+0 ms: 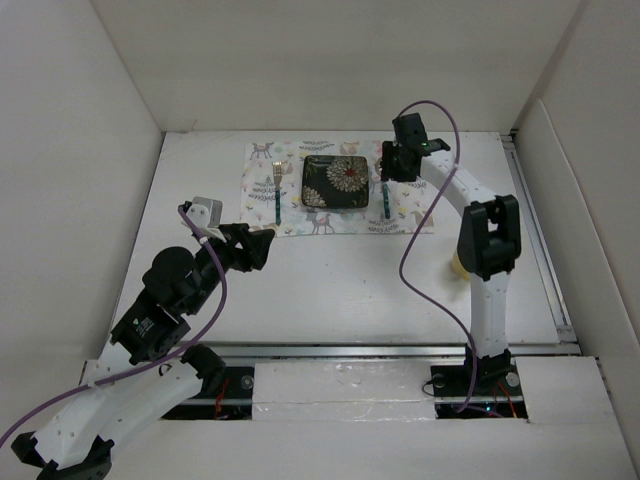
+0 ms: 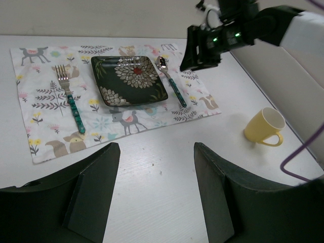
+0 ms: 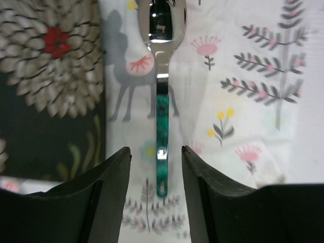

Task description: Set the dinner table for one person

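Right gripper (image 3: 154, 157) is hovering open over the spoon (image 3: 161, 101) lying at the plate's (image 1: 336, 182) 3 o'clock, place-setting style, while left gripper (image 2: 157, 149) is idling open.

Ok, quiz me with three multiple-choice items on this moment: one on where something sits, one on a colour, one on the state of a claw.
1. Where is the yellow mug?
A) on the bare table, to the right of the placemat
B) on the placemat
C) lifted in the air

2. What colour is the handle of the spoon?
A) red
B) yellow
C) teal green

3. How is the right claw?
A) shut on the spoon
B) open, one finger on each side of the spoon handle
C) shut on nothing

Answers:
1 A: the left wrist view shows it standing on white tabletop past the mat's right edge.
2 C: the right wrist view shows a teal handle below the steel bowl.
3 B: placemat shows between each finger and the handle.
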`<act>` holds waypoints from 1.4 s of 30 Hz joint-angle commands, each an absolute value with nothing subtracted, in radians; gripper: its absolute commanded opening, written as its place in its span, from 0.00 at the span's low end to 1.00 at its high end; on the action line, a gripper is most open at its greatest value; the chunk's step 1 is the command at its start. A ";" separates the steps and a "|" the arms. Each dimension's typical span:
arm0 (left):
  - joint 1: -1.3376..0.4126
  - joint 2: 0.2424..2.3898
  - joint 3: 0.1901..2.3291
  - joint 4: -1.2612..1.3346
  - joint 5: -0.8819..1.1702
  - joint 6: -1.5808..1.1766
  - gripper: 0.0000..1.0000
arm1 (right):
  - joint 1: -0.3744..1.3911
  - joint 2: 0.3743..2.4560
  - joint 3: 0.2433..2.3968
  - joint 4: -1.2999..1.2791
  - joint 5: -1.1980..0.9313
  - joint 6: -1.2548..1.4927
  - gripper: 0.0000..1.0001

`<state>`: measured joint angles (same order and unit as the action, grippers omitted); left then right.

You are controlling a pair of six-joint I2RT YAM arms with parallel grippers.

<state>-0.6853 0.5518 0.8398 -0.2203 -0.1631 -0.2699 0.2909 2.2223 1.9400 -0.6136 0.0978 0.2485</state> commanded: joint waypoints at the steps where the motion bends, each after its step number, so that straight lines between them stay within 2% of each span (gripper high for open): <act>1: -0.681 0.555 0.836 -0.172 -0.161 -0.258 0.56 | 0.302 1.959 1.883 -0.506 0.104 0.247 0.52; 3: -0.681 0.551 0.836 -0.170 -0.160 -0.258 0.56 | 0.302 1.805 1.737 -0.473 0.147 0.265 0.49; 4: -0.681 0.551 0.835 -0.172 -0.158 -0.258 0.57 | 0.302 1.743 1.670 -0.416 0.165 0.276 0.39; 5: -0.681 0.551 0.836 -0.173 -0.158 -0.258 0.57 | 0.302 1.685 1.520 -0.385 0.190 0.310 0.28; 6: -0.681 0.549 0.838 -0.172 -0.144 -0.258 0.56 | 0.293 1.627 1.441 -0.324 0.227 0.330 0.00; 10: -0.681 0.535 0.835 -0.167 -0.136 -0.259 0.57 | 0.255 1.306 1.093 -0.221 0.284 0.399 0.00; 12: -0.681 0.535 0.838 -0.169 -0.124 -0.258 0.58 | 0.226 1.241 0.975 -0.224 0.307 0.434 0.01; 14: -0.681 0.529 0.838 -0.164 -0.121 -0.261 0.58 | 0.201 1.177 0.928 -0.261 0.307 0.449 0.16; 15: -0.681 0.529 0.836 -0.164 -0.121 -0.259 0.58 | 0.178 1.164 0.899 -0.288 0.301 0.446 0.31; 18: -0.681 0.526 0.838 -0.169 -0.118 -0.259 0.58 | 0.169 1.143 0.879 -0.350 0.355 0.440 0.49; 25: -0.681 0.514 0.835 -0.164 -0.120 -0.259 0.58 | 0.169 1.121 0.821 -0.379 0.454 0.477 0.52; 34: -0.681 0.517 0.834 -0.167 -0.120 -0.259 0.58 | 0.149 1.228 0.788 -0.313 0.422 0.471 0.49; 35: -0.681 0.515 0.834 -0.167 -0.120 -0.259 0.58 | 0.140 1.247 0.795 -0.313 0.410 0.471 0.44; 36: -0.681 0.511 0.834 -0.164 -0.120 -0.259 0.58 | 0.140 1.259 0.808 -0.311 0.411 0.475 0.33; 38: -0.681 0.514 0.831 -0.163 -0.123 -0.259 0.58 | 0.140 1.270 0.818 -0.313 0.437 0.489 0.03; 39: -0.681 0.520 0.833 -0.164 -0.123 -0.259 0.58 | 0.140 1.266 0.822 -0.302 0.449 0.491 0.00; 42: -0.681 0.523 0.836 -0.166 -0.115 -0.258 0.58 | 0.149 1.250 0.886 -0.316 0.515 0.479 0.00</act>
<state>-0.6853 0.5205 0.8371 -0.2134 -0.1249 -0.2699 0.1417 1.2663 0.8124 -0.3515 0.4530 0.4686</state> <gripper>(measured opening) 0.578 0.051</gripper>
